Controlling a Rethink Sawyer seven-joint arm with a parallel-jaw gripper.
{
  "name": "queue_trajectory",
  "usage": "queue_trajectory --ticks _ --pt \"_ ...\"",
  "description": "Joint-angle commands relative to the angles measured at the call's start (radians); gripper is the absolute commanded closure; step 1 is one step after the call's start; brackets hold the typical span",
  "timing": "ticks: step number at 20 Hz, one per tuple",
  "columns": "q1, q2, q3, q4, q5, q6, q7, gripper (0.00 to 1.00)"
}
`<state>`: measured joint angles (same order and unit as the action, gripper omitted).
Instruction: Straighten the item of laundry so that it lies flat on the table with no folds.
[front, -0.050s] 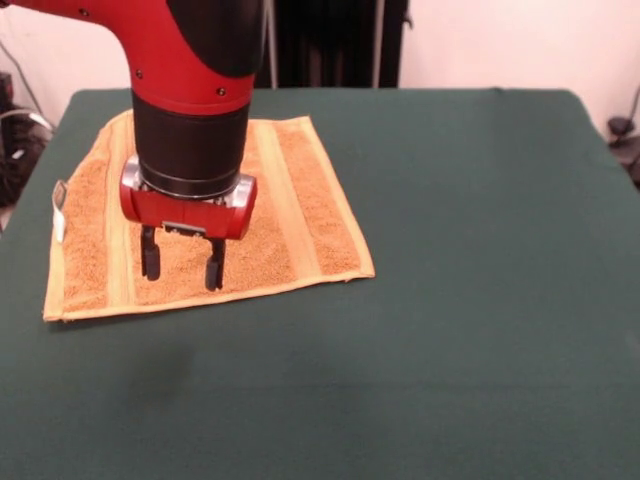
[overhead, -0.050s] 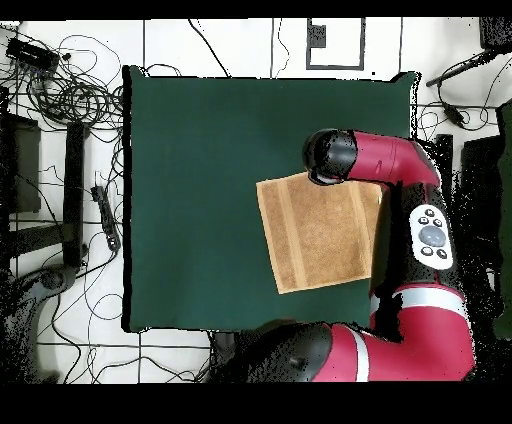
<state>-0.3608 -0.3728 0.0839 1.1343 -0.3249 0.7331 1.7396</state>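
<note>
The item of laundry (front, -0.050s: 300, 215), an orange-yellow terry towel with paler woven bands, lies spread on the dark green table (front, -0.050s: 470, 300) at its left side in the front view. A small white tag (front, -0.050s: 59, 200) sticks out of its left edge. My gripper (front, -0.050s: 181, 265) hangs just above the towel's near part, open, its two black fingers apart with nothing between them. In the overhead view the towel (overhead, -0.050s: 320, 235) lies near the table's right edge, and the arm's black wrist (overhead, -0.050s: 330, 156) covers its top right part; the gripper itself is hidden there.
The red arm (overhead, -0.050s: 415, 300) runs along the table's right edge in the overhead view. Cables and dark equipment (overhead, -0.050s: 60, 90) lie on the floor left of the table (overhead, -0.050s: 200, 200). A black stand (front, -0.050s: 340, 40) rises behind the table in the front view.
</note>
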Motion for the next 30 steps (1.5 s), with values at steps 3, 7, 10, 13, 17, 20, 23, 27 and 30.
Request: queue_trajectory --ticks 3,7,10,13,17,20,23,27,30 --pt "0.027 0.025 0.076 0.105 0.041 0.050 0.043 0.00" --pt "0.025 -0.024 0.069 0.203 0.031 0.005 0.051 0.00" --pt "0.029 -0.043 0.064 0.249 0.023 -0.019 0.061 0.00" --pt "0.027 -0.054 0.068 0.287 0.014 -0.049 0.059 0.00" --pt "0.030 -0.068 0.064 0.337 0.011 -0.089 0.089 0.00" --pt "0.032 -0.082 0.064 0.365 0.009 -0.097 0.088 0.00" --pt "0.030 -0.082 0.065 0.375 0.013 -0.102 0.093 0.00" --pt "0.027 -0.080 0.063 0.387 0.012 -0.122 0.098 0.00" --pt "0.028 -0.080 0.063 0.386 0.011 -0.118 0.092 0.00"
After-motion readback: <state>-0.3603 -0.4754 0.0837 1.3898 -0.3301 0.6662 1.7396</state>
